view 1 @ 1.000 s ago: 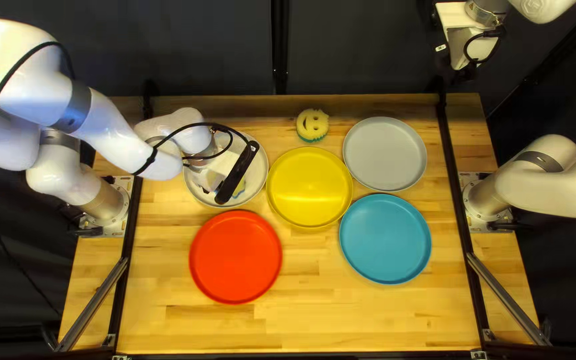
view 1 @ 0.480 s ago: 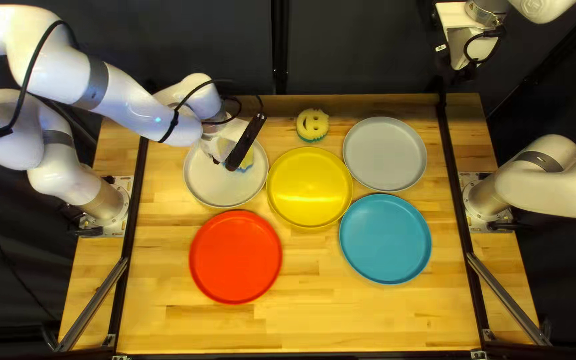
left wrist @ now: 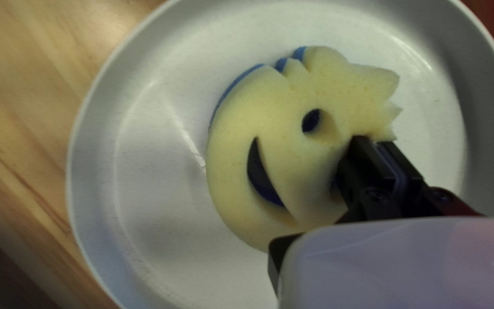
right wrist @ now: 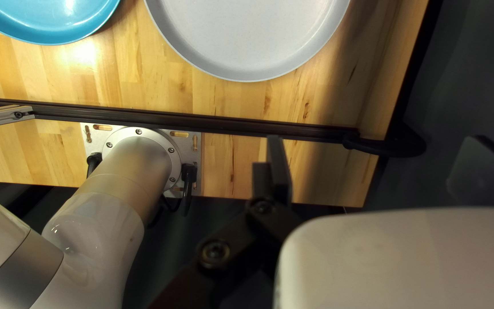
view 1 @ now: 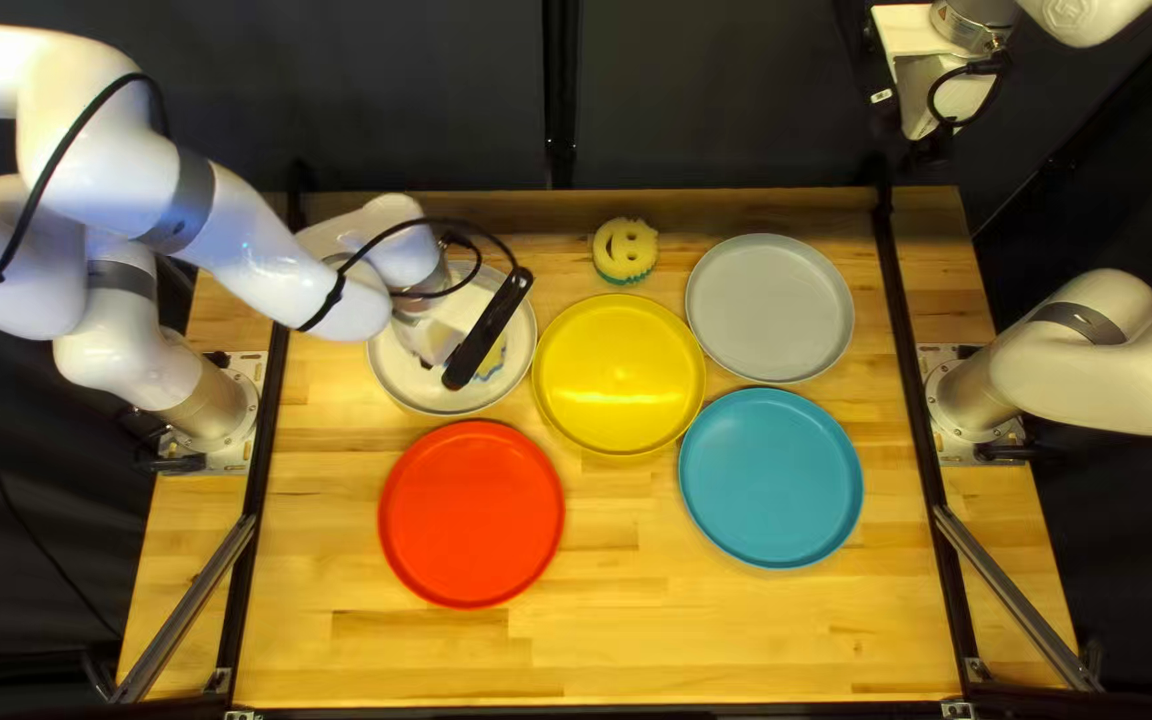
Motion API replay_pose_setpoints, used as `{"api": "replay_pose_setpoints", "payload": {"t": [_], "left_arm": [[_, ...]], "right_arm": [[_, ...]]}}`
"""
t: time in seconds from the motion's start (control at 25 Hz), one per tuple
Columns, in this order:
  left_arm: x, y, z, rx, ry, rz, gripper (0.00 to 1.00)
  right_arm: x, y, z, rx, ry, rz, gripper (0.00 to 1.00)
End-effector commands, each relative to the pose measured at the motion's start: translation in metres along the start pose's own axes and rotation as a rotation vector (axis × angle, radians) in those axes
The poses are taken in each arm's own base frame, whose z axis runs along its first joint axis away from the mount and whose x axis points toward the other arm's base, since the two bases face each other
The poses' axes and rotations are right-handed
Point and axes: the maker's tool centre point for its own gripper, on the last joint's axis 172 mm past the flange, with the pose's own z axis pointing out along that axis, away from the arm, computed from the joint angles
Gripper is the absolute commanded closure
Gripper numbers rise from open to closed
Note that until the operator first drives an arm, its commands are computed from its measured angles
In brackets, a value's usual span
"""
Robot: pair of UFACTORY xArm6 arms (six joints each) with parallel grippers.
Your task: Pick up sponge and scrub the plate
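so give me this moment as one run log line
left gripper: jaws shut on sponge | sponge: over white plate, yellow face up | right arm: away from plates | sponge-plate contact: unclear

Left arm (view 1: pixel 123 154) and right arm (view 1: pixel 1110 360): glossy white, rounded, grey-banded. Black cable (view 1: pixel 36 194) straps to left; screws stud right's silver base flange (right wrist: pixel 123 135).
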Motion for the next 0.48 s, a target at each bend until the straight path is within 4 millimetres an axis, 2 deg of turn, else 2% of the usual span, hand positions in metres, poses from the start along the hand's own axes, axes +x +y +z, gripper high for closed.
{"api": "replay_pose_setpoints", "payload": {"t": [0.04,0.16,0.48], "left_arm": [[-0.013,0.014,-0.006,-0.002,-0.018,-0.014,1.00],[-0.016,0.015,-0.005,-0.003,-0.022,-0.020,1.00],[0.021,-0.020,-0.001,0.007,-0.004,0.000,1.00]], "right_arm": [[0.000,0.000,0.000,0.000,0.000,0.000,0.00],[0.000,0.000,0.000,0.000,0.000,0.000,0.00],[0.000,0.000,0.000,0.000,0.000,0.000,0.00]]}}
